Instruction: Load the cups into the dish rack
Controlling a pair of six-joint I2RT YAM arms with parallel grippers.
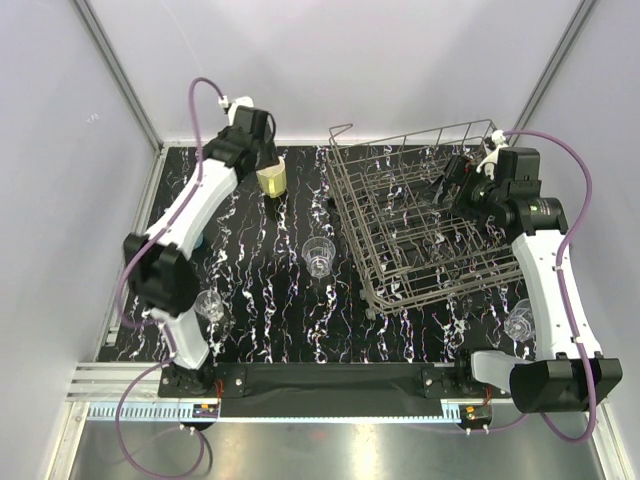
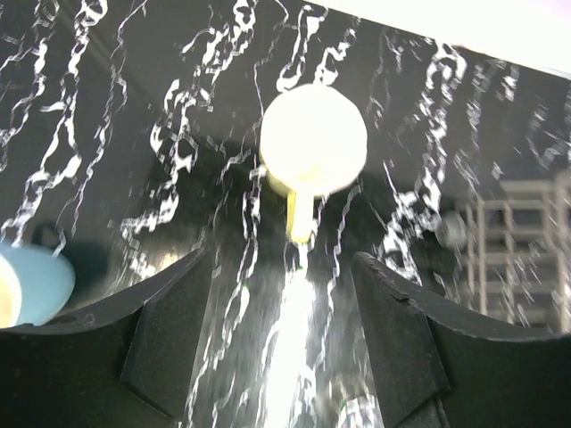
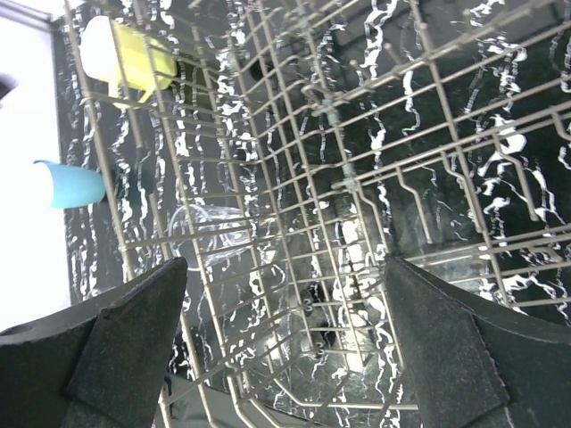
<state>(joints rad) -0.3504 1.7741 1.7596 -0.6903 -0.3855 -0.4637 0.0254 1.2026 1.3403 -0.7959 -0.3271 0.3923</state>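
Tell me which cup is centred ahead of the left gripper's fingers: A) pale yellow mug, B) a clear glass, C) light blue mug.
A: in the left wrist view the pale yellow mug lies centred ahead of the open left gripper, while the light blue mug is off at the frame's left edge.

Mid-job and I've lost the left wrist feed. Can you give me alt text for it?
A pale yellow mug stands on the black marbled table just ahead of the open, empty left gripper, with its handle pointing back toward the gripper. A light blue mug shows at the left edge, and part of the dish rack, blurred, at the right.
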